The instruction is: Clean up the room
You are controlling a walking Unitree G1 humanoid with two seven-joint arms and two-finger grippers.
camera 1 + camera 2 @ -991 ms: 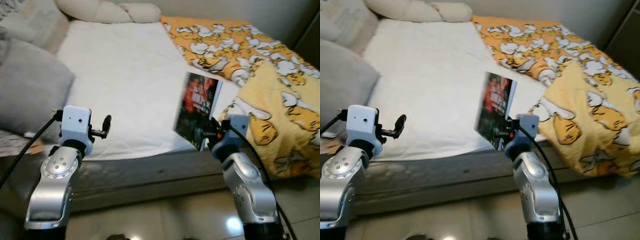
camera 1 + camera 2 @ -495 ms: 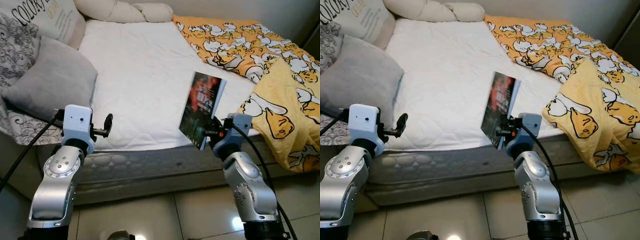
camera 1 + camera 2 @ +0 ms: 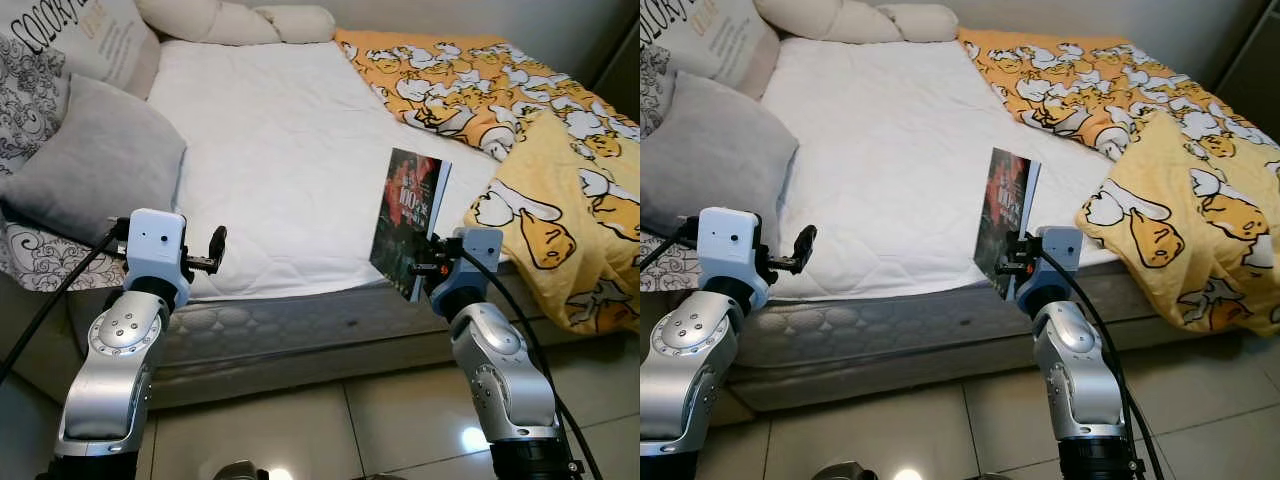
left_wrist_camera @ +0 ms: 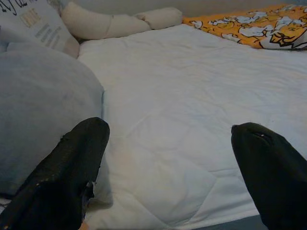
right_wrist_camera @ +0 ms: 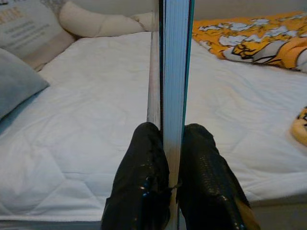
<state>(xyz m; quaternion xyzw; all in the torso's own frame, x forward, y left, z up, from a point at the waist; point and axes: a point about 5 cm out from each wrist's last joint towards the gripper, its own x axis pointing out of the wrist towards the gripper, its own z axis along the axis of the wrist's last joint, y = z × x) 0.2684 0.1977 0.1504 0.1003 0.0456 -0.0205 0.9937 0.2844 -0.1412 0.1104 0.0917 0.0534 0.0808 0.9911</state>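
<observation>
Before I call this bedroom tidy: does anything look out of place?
The yellow duck-print blanket is crumpled and spills over the mattress edge on the robot's right. The book stands upright, clamped in the right gripper.

Ahead, a bed (image 3: pixel 280 150) with cushions (image 3: pixel 90 170) at left, pillows (image 3: pixel 235 20) behind, a blanket (image 3: pixel 530 130) heaped at right, and a book (image 3: pixel 408 218) upright over the near edge, pinched in the right claw (image 3: pixel 425 268), left claw (image 3: pixel 212 252) well apart.
</observation>
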